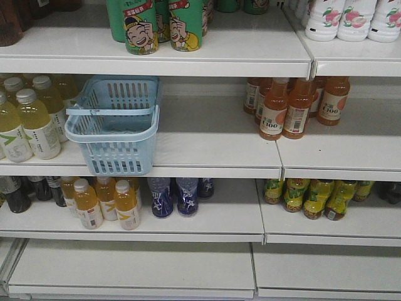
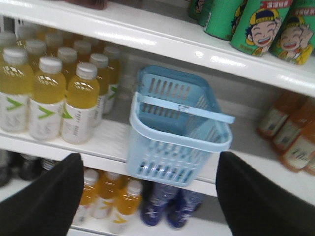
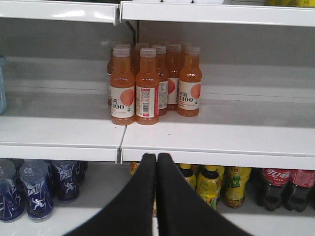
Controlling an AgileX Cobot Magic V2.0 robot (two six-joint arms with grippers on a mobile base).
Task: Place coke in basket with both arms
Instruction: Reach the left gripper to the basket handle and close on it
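**Left wrist view.** My left gripper (image 2: pixel 147 156) is open, its two black fingers (image 2: pixel 47 196) spread wide at the lower corners. To the left of this hand stand yellow drink bottles (image 2: pixel 81 103) with white caps. Straight ahead, framed between the fingers, sits the basket (image 2: pixel 177 147). It is pale blue plastic with slotted walls, and one loop handle (image 2: pixel 182 109) lies across its mouth. Its front reaches past the edge of the white shelf (image 2: pixel 106 142).

**Right wrist view.** My right gripper (image 3: pixel 156 157) is closed, its fingers pressed together with nothing between them. Directly ahead of it, orange bottles (image 3: pixel 147 83) cluster on a white board. The coke (image 3: pixel 274 189) stands below and to the right of this hand, one shelf down. It has a red wrap with white script over a dark drink, and the shelf front hides its cap.

White store shelving fills every view.
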